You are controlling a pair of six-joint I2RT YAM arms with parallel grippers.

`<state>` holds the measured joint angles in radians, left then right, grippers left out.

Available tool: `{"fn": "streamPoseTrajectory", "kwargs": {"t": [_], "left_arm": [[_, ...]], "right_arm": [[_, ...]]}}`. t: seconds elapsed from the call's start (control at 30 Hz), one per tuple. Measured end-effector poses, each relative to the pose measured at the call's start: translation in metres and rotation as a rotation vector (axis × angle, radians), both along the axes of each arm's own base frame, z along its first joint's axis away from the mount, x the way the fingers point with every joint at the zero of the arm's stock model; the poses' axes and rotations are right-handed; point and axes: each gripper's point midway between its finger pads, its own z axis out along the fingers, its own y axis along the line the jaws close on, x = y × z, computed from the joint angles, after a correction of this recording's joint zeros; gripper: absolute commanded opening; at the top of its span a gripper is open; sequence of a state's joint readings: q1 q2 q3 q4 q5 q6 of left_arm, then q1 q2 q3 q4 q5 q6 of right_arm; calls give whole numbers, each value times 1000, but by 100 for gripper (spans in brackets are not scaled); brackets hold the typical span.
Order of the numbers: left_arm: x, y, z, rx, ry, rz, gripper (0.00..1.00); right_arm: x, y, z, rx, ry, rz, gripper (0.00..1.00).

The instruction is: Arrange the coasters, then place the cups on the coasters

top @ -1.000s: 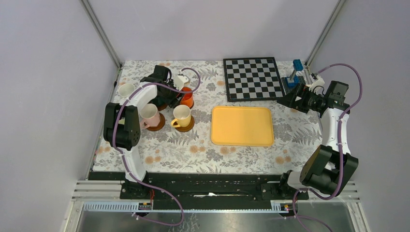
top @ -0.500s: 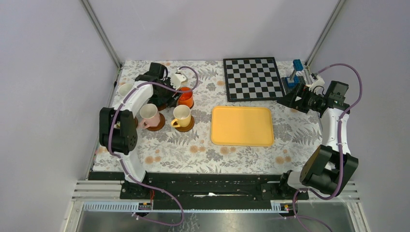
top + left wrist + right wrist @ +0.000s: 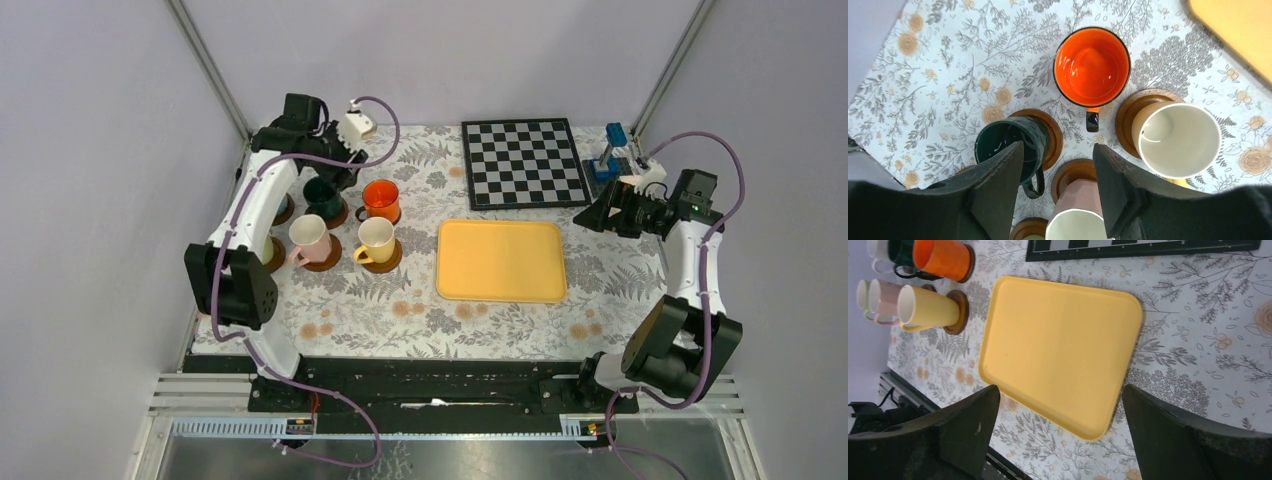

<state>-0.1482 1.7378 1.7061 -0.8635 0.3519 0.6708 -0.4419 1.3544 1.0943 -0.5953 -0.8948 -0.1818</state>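
Observation:
Four cups stand on brown coasters at the back left: dark green cup (image 3: 322,195) (image 3: 1007,146), orange cup (image 3: 381,198) (image 3: 1092,66), pink cup (image 3: 310,235) (image 3: 1083,212) and cream-yellow cup (image 3: 376,238) (image 3: 1179,141). The green cup's coaster (image 3: 1050,136) and the pink cup's coaster (image 3: 1074,172) show beside them. My left gripper (image 3: 335,170) (image 3: 1058,147) hangs open and empty above these cups. Parts of two more coasters (image 3: 283,210) peek out from under the left arm. My right gripper (image 3: 592,215) (image 3: 1060,390) is open and empty above the table's right side.
A yellow tray (image 3: 500,260) (image 3: 1063,350) lies mid-table. A chessboard (image 3: 523,162) sits at the back, with a blue object (image 3: 608,155) to its right. A light green cup rim (image 3: 863,295) and a white cup (image 3: 875,247) stand at the far left.
My left gripper opened, came off the orange cup and rose toward the back left, leaving the cup on its coaster. The right arm barely moved.

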Motion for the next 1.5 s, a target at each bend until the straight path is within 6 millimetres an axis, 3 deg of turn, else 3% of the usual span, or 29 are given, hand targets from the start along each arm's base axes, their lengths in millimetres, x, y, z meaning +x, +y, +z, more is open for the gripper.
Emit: {"fn": "streamPoseTrajectory", "kwargs": {"t": [0.13,0.23,0.3,0.4,0.47,0.57,0.63,0.7,1.0,1.5], "left_arm": [[-2,-16,19,-16,-24,-19,58],[-18,-53,23,-13,-21,-91,58],[-36,-90,20,-16,-11,-170,58],[-80,-153,1,-8,29,-320,58],[-114,-184,-20,11,70,-409,58],[-160,-217,-52,41,131,-514,57],[-178,-231,-66,51,158,-549,56],[-180,-244,-78,43,171,-547,56],[-143,-260,-130,81,189,-463,58],[-190,-260,-179,122,264,-508,58]], "right_arm": [[0,-9,-15,-67,39,23,98],[1,-17,-32,-105,84,39,94],[1,-21,-45,-115,119,50,92],[3,-25,-60,-117,168,61,89],[6,-27,-67,-118,191,66,87],[11,-28,-77,-123,214,79,82],[14,-23,-83,-127,229,96,79],[18,-18,-91,-139,241,114,77],[33,11,-121,-184,286,190,69],[34,21,-152,-222,341,229,48]]}}
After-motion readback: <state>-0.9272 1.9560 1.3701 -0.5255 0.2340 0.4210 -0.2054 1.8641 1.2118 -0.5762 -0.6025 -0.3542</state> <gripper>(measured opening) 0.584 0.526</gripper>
